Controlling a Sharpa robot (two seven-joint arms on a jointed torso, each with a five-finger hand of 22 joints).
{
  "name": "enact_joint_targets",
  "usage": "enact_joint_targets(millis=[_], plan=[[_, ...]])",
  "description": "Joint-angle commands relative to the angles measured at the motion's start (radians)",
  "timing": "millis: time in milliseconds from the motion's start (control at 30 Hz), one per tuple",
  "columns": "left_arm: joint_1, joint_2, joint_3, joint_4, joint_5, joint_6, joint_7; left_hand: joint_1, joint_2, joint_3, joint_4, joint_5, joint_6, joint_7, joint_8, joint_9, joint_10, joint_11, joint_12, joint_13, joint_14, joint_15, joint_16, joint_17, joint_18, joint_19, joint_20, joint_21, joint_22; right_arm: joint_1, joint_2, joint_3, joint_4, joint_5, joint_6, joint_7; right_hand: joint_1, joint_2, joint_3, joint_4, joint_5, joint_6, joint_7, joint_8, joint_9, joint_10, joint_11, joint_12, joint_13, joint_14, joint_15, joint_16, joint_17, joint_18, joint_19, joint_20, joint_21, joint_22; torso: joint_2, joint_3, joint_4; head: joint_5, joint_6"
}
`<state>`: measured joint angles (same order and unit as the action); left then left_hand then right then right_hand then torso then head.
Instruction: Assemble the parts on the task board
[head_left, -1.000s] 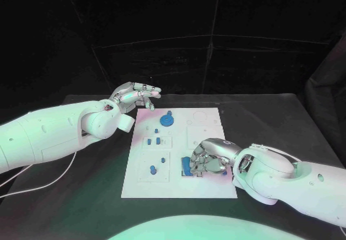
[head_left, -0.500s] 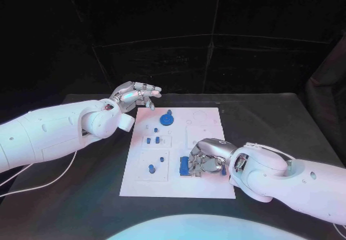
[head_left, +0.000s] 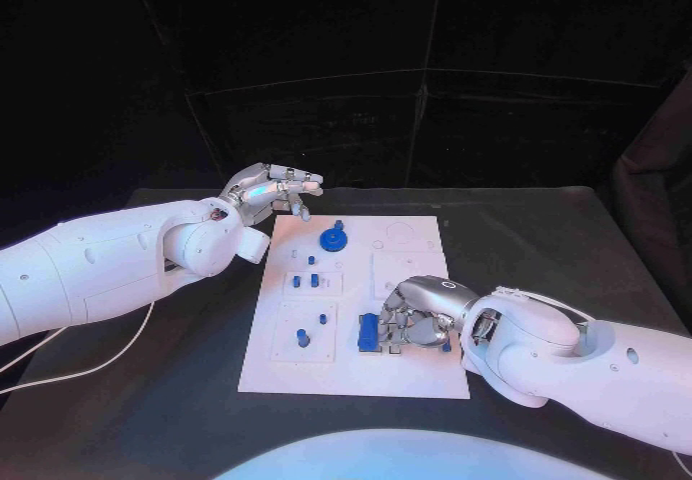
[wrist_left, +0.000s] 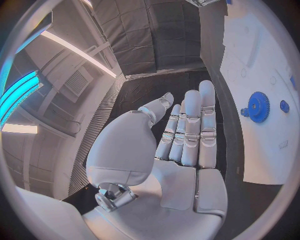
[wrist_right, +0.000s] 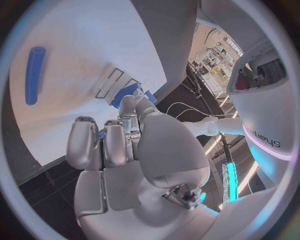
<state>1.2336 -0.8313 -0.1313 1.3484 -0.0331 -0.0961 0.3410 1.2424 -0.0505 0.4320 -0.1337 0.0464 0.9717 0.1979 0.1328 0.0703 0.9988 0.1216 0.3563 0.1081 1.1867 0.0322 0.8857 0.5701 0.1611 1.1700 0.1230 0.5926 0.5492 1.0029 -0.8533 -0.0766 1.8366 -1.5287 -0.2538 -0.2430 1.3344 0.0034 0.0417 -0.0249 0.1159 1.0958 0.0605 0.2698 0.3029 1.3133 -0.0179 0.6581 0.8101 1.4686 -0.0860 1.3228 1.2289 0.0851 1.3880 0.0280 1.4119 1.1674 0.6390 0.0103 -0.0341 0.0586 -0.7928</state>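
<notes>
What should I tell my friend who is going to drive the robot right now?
Left hand: raised over the black table beyond the board's far left corner, holding nothing, fingers fairly straight in the left wrist view.
Right hand: raised over the white task board at its near right part, fingers curled; whether it grips anything cannot be told.
Parts: the round blue gear sits at the far middle of the board; small blue pegs and another blue piece are on the left half.
Done: cannot tell which parts are seated.
Left: finish placing the loose parts.
</notes>
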Motion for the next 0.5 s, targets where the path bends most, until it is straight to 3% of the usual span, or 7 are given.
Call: enact_joint_targets(millis=[33,267,500], plan=[[0.001,-0.001,0.001,0.001,0.004,0.01,-0.001,-0.006,0.002,0.0,0.003,0.004,-0.004,0.0,0.004,-0.001,-0.007,0.0,0.007,0.002,-0.01,0.001,0.005,-0.001,0.021,0.001,0.006,-0.007,-0.001,0.001,-0.009,0.0,0.007,-0.01,-0.066,0.028,-0.021,-0.023,-0.011,0.002,0.018,-0.018,0.01,-0.016,-0.005,-0.015,0.008,-0.023,-0.017,0.033,0.008,-0.022,-0.025,-0.001,-0.013,0.002,-0.013,-0.023,0.0,-0.0001,-0.0005,0.0,-0.001],[0.001,0.0,0.001,-0.001,0.004,0.011,-0.001,-0.006,0.002,0.0,0.003,0.004,-0.004,0.0,0.004,-0.001,-0.007,0.0,0.007,0.002,-0.01,0.001,0.005,-0.001,0.021,0.001,0.006,-0.007,-0.001,0.001,-0.018,0.0,0.011,0.007,-0.126,0.067,-0.035,-0.036,-0.013,0.007,0.028,-0.05,0.025,-0.03,-0.008,-0.028,0.02,-0.015,-0.009,0.032,0.018,-0.028,-0.03,0.001,-0.018,0.011,-0.019,-0.034,0.0,0.0002,0.0001,-0.001,0.001],[0.001,0.002,0.001,-0.002,0.004,0.012,-0.002,-0.006,0.002,0.0,0.003,0.004,-0.004,0.0,0.004,-0.001,-0.007,0.0,0.007,0.002,-0.01,0.001,0.005,-0.001,0.021,0.001,0.006,-0.007,-0.001,0.001,0.005,0.0,0.002,0.002,-0.115,0.041,-0.059,-0.049,-0.031,0.021,0.008,-0.015,0.01,0.015,0.017,-0.026,0.011,0.016,0.014,0.035,0.013,-0.025,-0.024,0.001,-0.014,0.011,-0.019,-0.03,0.001,-0.0011,0.0021,-0.003,0.002]])
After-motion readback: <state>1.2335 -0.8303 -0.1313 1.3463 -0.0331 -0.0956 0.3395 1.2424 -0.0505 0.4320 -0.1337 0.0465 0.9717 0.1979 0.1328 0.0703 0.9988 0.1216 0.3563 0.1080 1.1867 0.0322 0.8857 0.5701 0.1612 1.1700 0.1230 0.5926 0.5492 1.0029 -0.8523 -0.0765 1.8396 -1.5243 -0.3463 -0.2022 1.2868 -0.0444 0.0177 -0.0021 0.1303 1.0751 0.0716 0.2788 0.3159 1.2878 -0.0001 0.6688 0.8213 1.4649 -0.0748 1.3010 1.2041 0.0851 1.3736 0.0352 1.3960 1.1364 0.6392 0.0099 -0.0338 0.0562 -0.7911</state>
